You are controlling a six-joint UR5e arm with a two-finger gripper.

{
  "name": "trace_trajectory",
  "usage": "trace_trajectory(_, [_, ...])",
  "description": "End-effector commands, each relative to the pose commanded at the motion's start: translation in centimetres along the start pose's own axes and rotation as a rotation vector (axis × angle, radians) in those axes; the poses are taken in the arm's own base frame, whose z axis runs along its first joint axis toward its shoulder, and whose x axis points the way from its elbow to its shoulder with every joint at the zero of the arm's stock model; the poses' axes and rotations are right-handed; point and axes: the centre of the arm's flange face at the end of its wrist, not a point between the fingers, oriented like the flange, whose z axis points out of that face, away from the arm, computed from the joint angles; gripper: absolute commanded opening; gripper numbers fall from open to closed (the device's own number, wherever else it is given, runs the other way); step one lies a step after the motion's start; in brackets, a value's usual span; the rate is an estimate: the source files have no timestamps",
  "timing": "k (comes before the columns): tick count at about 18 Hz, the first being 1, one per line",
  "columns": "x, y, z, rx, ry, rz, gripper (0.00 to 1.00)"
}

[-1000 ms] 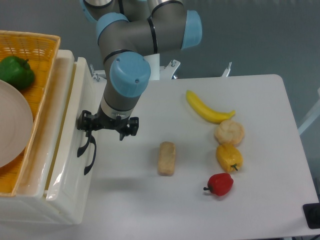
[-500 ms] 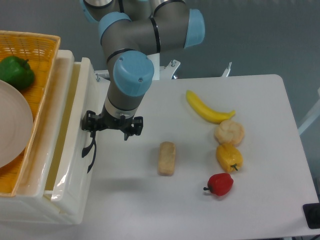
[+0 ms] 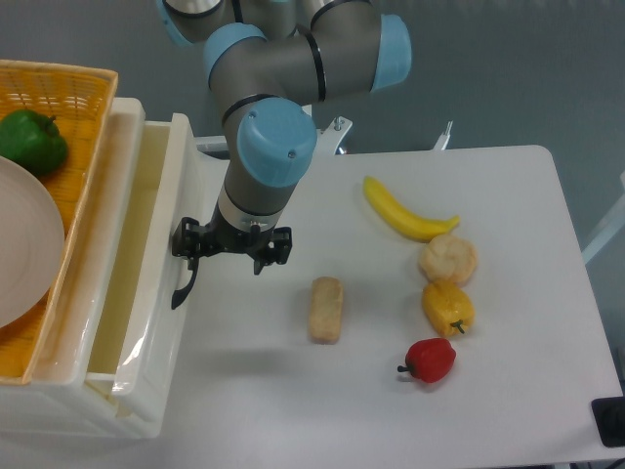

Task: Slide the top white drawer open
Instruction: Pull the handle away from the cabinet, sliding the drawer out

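Observation:
The top white drawer (image 3: 179, 181) stands partly pulled out to the right from under the cabinet top, and its pale inside shows. Its black curved handle (image 3: 182, 286) hangs on the drawer's front. My gripper (image 3: 232, 250) points down just right of the drawer front, level with the handle's upper end. Its jaws stand spread apart, and the left finger (image 3: 185, 244) sits against the top of the handle. The handle is between the two fingers.
A yellow wicker basket (image 3: 83, 83) on the cabinet holds a green pepper (image 3: 31, 140) and a white plate (image 3: 24, 254). On the table lie a bread loaf (image 3: 326, 309), a banana (image 3: 406, 212), a bun (image 3: 448, 259), a yellow pepper (image 3: 447, 307) and a red pepper (image 3: 430, 360).
The gripper has moved right with the handle, and the drawer has slid further out, showing more of its inside.

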Motion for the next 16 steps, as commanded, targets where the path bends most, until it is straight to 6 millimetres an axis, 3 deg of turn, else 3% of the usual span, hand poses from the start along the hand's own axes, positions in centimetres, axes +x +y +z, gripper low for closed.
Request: trace_trajectory(16, [-3.8, 0.1, -1.4, 0.024, -0.003, 0.02, 1.0])
